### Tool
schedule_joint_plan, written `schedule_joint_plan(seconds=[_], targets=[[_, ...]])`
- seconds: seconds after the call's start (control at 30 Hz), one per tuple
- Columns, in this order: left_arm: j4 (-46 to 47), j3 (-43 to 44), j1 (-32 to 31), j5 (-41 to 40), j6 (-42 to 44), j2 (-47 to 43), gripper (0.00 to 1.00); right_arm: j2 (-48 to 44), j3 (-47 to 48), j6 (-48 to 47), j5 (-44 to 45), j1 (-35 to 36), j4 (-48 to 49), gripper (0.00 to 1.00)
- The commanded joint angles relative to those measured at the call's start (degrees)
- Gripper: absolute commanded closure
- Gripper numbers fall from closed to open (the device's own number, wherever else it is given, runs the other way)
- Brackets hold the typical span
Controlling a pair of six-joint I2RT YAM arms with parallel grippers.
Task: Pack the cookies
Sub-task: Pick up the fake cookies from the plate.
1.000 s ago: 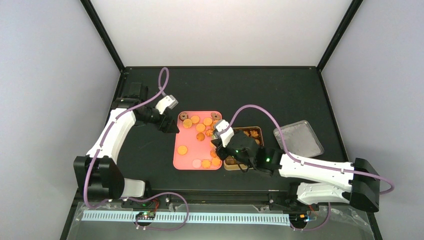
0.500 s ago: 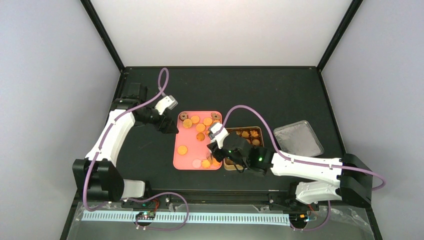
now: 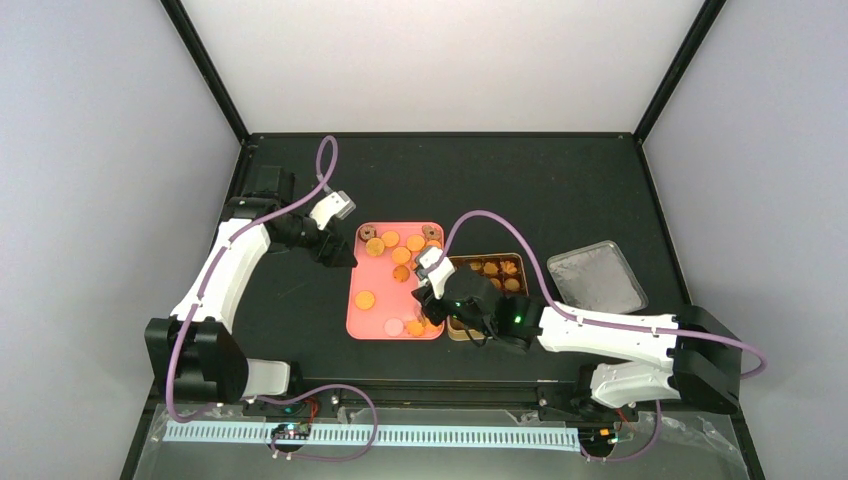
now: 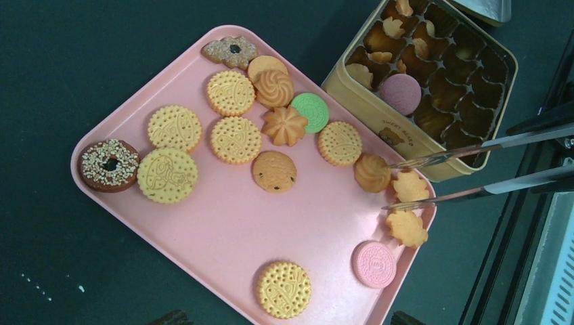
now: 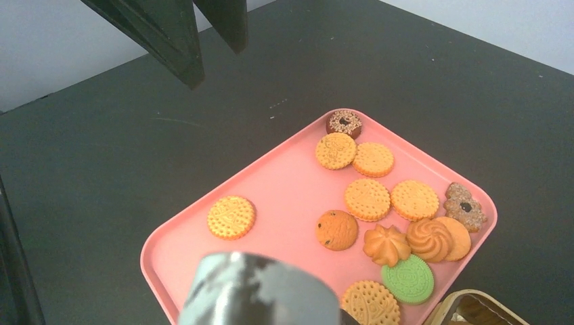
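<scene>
- Left wrist view: most cookies (image 4: 233,139) lie on the pink tray (image 4: 223,223) mid-bench; only a handful sit in the tin (image 4: 379,118) just beside it, toward the right edge.
- The right gripper (image 3: 432,285) clamps metal tongs (image 4: 467,145), whose tips straddle a small orange cookie at the tray corner nearest the tin.
- The left gripper (image 3: 340,252) hovers spread and empty by the tray's far-left corner.
- Packing looks barely begun, with the lid (image 3: 597,278) off near the right edge.
</scene>
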Motion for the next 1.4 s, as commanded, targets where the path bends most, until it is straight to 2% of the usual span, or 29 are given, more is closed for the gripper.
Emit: schedule_joint_plan(seconds=[0.0, 0.1, 0.2, 0.3, 0.4, 0.67, 0.87, 1.13, 1.37], targets=[[-0.76, 1.01, 0.07, -0.23, 1.05, -0.24, 0.21, 0.54, -1.38, 1.25, -1.34, -0.22, -1.54, 0.68], [-0.83, 1.01, 0.06, -0.22, 1.12, -0.21, 0.21, -0.11, -1.38, 1.68, -2.16, -0.21, -3.09, 0.68], [-0.84, 1.01, 0.06, -0.17, 1.05, -0.12, 0.21, -1.54, -2.37, 2.38, -2.71, -0.21, -3.69, 0.76], [-0.81, 1.01, 0.05, -0.04, 1.14, -0.19, 0.21, -3.09, -3.34, 3.41, -3.70, -0.20, -4.02, 0.77], [-0.92, 1.18, 0.04, 0.05, 1.05, -0.15, 0.21, -3.79, -3.80, 4.23, -5.02, -0.15, -4.70, 0.76], [-1.07, 1.40, 0.05, 0.10, 1.09, 0.14, 0.22, -6.18, -3.91, 4.78, -5.08, -0.15, -6.73, 0.66], [-1.37, 2.01, 0.10, 0.52, 1.03, 0.25, 0.23, -7.86, -1.57, 3.34, -4.31, -0.18, -8.34, 0.66], [-1.72, 2.16, 0.09, 0.09, 1.66, 0.04, 0.23, -5.21, -2.00, 3.57, -5.63, -0.18, -8.21, 0.68], [-1.91, 2.66, 0.04, 0.02, 1.67, 0.31, 0.23, -3.25, -1.72, 3.82, -6.52, -0.17, -8.05, 0.83]])
